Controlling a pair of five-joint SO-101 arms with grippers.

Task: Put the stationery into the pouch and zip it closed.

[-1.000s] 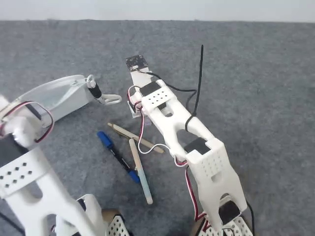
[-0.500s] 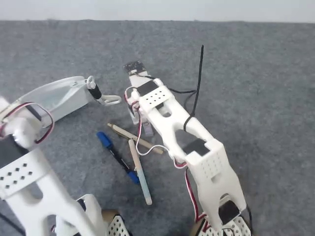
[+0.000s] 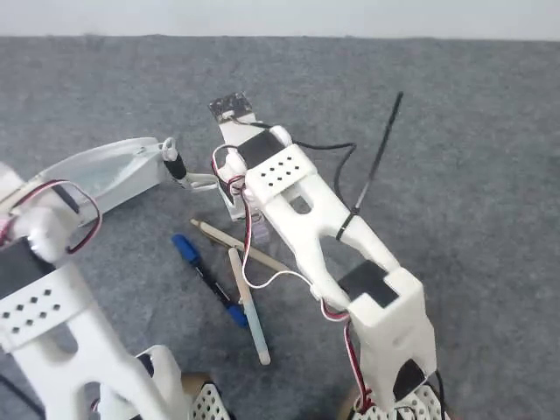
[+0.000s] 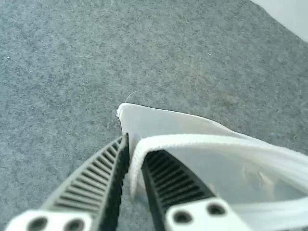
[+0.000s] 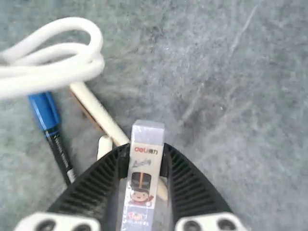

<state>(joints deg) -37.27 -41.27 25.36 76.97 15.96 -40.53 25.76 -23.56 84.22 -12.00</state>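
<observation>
**Both claws loaded: eraser in the right, pouch rim in the left**

The right gripper (image 5: 144, 153) is closed narrowly on a small white eraser (image 5: 147, 134), which stands up between the ribbed fingers (image 5: 98, 180) with its top end poking out past the tips. In the high view the right arm (image 3: 297, 206) stretches up the middle of the grey mat (image 3: 455, 175), its wrist near the mat's centre.

The left gripper (image 4: 133, 144) pinches the rim of the pale translucent pouch (image 4: 226, 168), one finger on the outside and one on the inside of the fabric. Seen from above, the pouch (image 3: 105, 171) lies at about 9 o'clock from the right wrist, mouth open. Its white cord loop (image 3: 203, 180) sticks out above the mat just beside the wrist.

The rest of the stationery lies on the mat at about 7 o'clock from the right wrist: a blue pen (image 3: 208, 280), a beige pen (image 3: 236, 243) and a pale pen (image 3: 250, 311). The beige pen crosses the top end of the pale pen, and the blue pen's lower end touches the pale pen's side.
</observation>
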